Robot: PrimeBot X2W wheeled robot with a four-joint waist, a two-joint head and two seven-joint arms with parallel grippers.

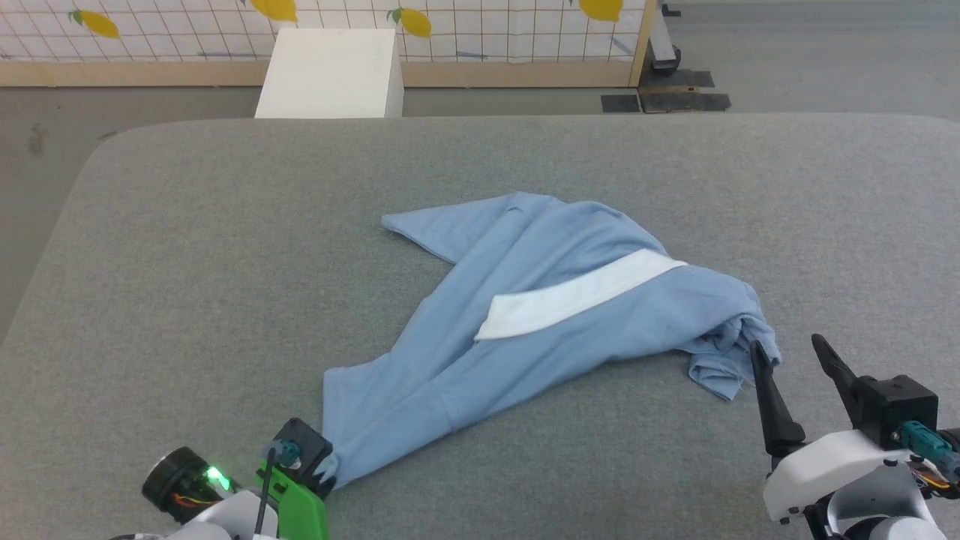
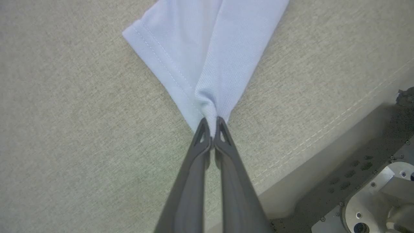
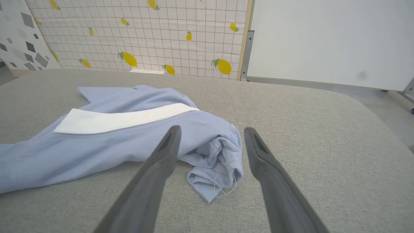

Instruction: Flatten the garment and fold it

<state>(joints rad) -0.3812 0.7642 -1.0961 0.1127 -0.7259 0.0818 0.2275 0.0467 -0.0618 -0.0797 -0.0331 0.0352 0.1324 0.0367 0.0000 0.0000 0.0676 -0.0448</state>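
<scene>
The garment (image 1: 540, 300), a light blue shirt with a white collar band (image 1: 577, 296), lies crumpled and stretched diagonally across the grey padded table (image 1: 187, 247). My left gripper (image 1: 328, 471) is shut on its near-left corner; the left wrist view shows the garment (image 2: 207, 58) pinched between the fingertips of the left gripper (image 2: 211, 124). My right gripper (image 1: 787, 349) stands open just off the bunched right end, neither finger touching the fabric. In the right wrist view the bunched garment (image 3: 213, 155) sits between and just beyond the spread fingers of the right gripper (image 3: 212, 134).
A white box (image 1: 330, 73) stands on the floor beyond the table's far edge, before a tiled wall with lemon prints (image 1: 480, 30). The table's front edge and my base (image 2: 365, 181) show in the left wrist view. Bare grey table surrounds the shirt on all sides.
</scene>
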